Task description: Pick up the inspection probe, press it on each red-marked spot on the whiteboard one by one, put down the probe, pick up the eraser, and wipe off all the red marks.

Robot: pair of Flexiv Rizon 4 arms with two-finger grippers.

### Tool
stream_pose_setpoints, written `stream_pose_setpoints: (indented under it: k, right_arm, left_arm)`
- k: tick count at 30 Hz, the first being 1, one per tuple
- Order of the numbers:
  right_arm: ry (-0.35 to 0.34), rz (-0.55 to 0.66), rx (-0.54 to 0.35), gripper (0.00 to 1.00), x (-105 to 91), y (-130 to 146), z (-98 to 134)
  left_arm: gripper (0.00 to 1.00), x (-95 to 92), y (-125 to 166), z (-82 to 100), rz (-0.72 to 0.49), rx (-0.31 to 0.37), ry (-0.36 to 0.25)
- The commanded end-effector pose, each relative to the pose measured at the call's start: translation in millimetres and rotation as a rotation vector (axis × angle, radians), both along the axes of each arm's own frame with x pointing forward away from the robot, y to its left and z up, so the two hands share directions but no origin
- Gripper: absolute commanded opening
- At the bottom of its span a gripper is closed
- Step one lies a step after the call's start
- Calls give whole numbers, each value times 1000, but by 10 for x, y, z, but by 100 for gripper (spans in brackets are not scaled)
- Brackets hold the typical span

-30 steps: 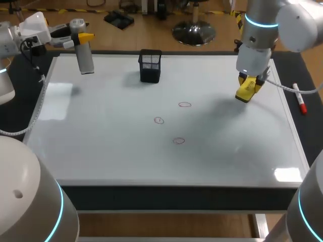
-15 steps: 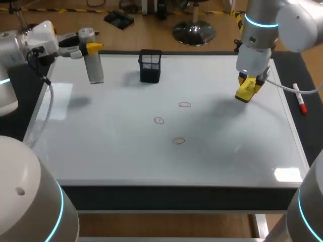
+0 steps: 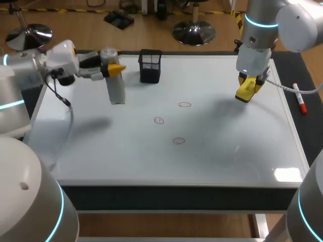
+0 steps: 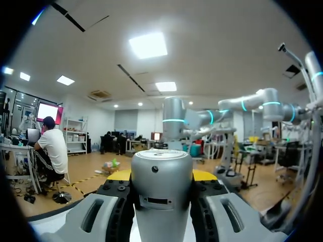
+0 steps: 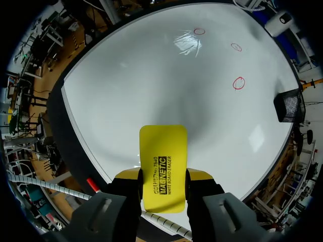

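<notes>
My left hand [image 3: 111, 65] is clamped on the one grey probe [image 3: 116, 89], upright over the whiteboard [image 3: 101, 151] at 10 o'clock from the three red marks [image 3: 159, 120]. My right hand [image 3: 249, 83] grips the single yellow eraser [image 3: 245, 93], which bears black print [image 5: 162, 182], at 2 o'clock from them. One black mesh basket [image 3: 150, 68] stands at 12, and one red marker [image 3: 301, 103] lies on the counter [image 3: 304, 126] at 3.

Black mesh holder [image 3: 150, 65] stands on whiteboard [image 3: 227, 151] behind red marks [image 3: 159, 120].
</notes>
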State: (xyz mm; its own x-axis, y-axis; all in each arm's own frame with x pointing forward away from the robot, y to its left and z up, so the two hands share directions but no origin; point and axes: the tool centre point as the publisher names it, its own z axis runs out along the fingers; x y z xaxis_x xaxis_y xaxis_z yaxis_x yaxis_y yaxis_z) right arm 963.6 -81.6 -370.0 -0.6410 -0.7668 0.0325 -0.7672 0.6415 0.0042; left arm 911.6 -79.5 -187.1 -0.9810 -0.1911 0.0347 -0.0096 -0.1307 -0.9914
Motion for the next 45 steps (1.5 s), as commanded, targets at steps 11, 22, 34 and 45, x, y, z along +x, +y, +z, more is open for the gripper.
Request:
stream_pose_setpoints:
  k: [11, 22, 34, 45]
  right_arm:
    - [-1, 1, -3, 0, 0, -4, 5]
    - [-1, 1, -3, 0, 0, -4, 5]
    - [-1, 1, -3, 0, 0, -4, 5]
    - [-1, 1, -3, 0, 0, -4, 5]
  left_arm:
    - [0, -432, -566, -199, 41, -14, 12]
    - [0, -434, -905, -274, 22, 9, 1]
    - [0, -303, -1204, -449, 0, 1, 6]
    - [0, -159, -1302, -583, -8, 10, 20]
